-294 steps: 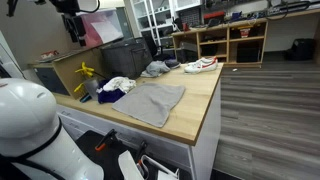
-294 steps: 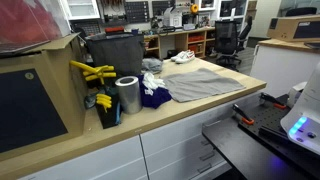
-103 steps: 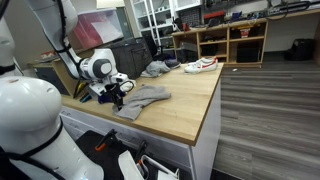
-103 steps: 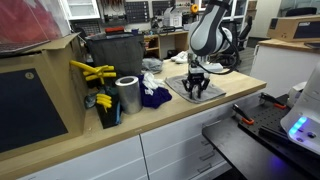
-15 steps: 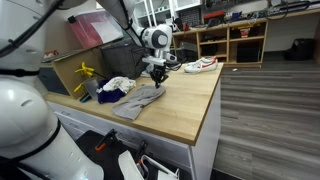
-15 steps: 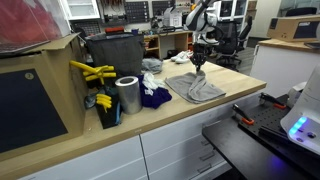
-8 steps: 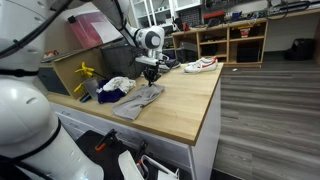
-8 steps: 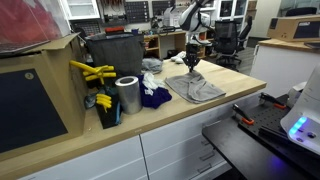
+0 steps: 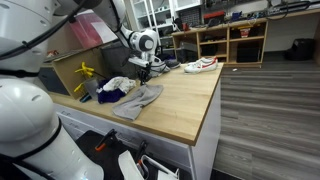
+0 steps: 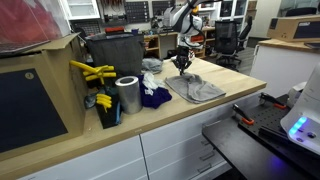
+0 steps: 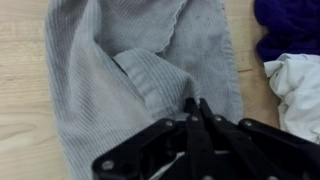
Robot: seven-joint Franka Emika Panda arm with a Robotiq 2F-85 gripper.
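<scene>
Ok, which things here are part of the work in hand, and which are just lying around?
In hand: grey cloth; gripper, shut over it.
Lying about: purple cloth; white cloth; shoe; silver roll; yellow clamps.

The grey ribbed cloth (image 11: 110, 90) is a soft, matt knit with fine raised cords running along it, creased where it folds. Under it, the pale wooden surface (image 11: 20, 60) is smooth with a faint satin sheen and visible grain. The black hand (image 11: 195, 108) over the grey cloth looks like matt hard plastic. Just beside the grey cloth lie a deep purple cloth (image 11: 290, 25), fuzzy and dull, and a white cloth (image 11: 297, 85), crumpled and matt. Further from the grey cloth, a round metal tin (image 10: 127, 95) has a brushed silver gleam.
</scene>
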